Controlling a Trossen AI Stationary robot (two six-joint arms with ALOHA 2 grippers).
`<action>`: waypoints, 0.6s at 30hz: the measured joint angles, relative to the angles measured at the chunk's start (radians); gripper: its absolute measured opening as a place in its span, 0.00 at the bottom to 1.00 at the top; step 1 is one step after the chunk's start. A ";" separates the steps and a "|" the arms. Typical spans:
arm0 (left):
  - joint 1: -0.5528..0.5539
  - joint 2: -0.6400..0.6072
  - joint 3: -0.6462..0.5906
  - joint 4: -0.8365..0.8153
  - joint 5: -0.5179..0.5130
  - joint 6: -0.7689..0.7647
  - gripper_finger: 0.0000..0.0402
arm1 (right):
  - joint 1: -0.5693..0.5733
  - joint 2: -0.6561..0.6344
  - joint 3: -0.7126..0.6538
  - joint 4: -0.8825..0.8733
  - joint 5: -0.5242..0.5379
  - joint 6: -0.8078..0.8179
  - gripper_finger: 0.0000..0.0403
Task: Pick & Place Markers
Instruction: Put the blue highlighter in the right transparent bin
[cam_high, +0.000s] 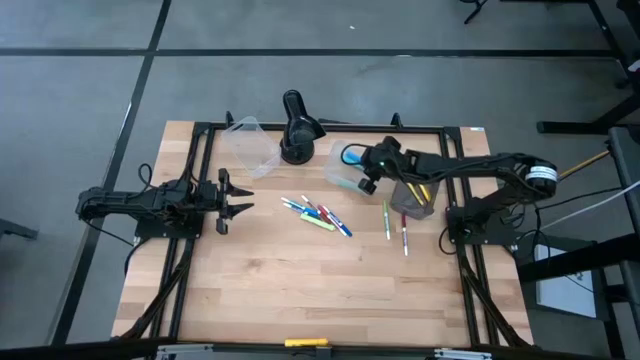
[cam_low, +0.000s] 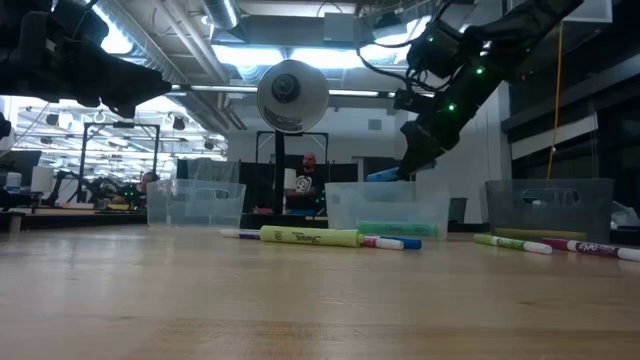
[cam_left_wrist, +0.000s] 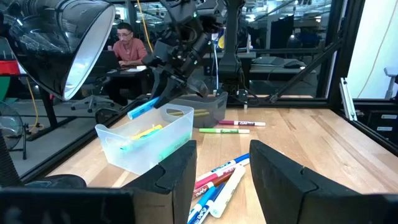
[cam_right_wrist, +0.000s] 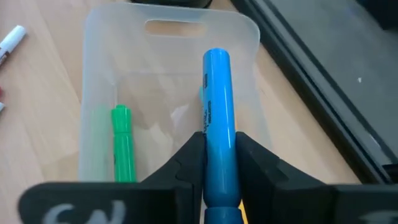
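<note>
Blue marker (cam_right_wrist: 217, 112) clamped in right gripper (cam_right_wrist: 217, 152) jaws, three clear tubs (cam_high: 252, 143), left gripper (cam_high: 238, 198) jaws apart.

The pale wooden table top (cam_high: 300, 280) shows fine straight grain and a smooth, faintly satin face. On it, the frosted translucent plastic tub (cam_right_wrist: 99, 93) under the right arm looks thin and smooth. The light-blue plastic marker (cam_right_wrist: 217, 124), gripped between the matt black plastic fingers (cam_right_wrist: 186, 165) of the right gripper (cam_right_wrist: 219, 163), has a glossy barrel. A green plastic marker (cam_right_wrist: 123, 146) in the tub looks duller. The black desk lamp (cam_left_wrist: 68, 43) has a shiny, mirror-like outer shade. Black metal frame rails (cam_high: 200, 150) look matt.
</note>
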 joint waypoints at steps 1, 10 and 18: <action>0.000 0.000 0.000 0.000 0.000 0.000 0.36 | -0.005 0.007 0.005 -0.007 -0.008 0.000 0.18; 0.000 0.000 0.000 0.000 0.000 0.000 0.36 | -0.049 0.075 0.022 -0.019 -0.075 0.004 0.19; 0.000 0.000 0.000 0.000 0.000 0.000 0.36 | -0.069 0.110 0.022 -0.020 -0.103 0.008 0.20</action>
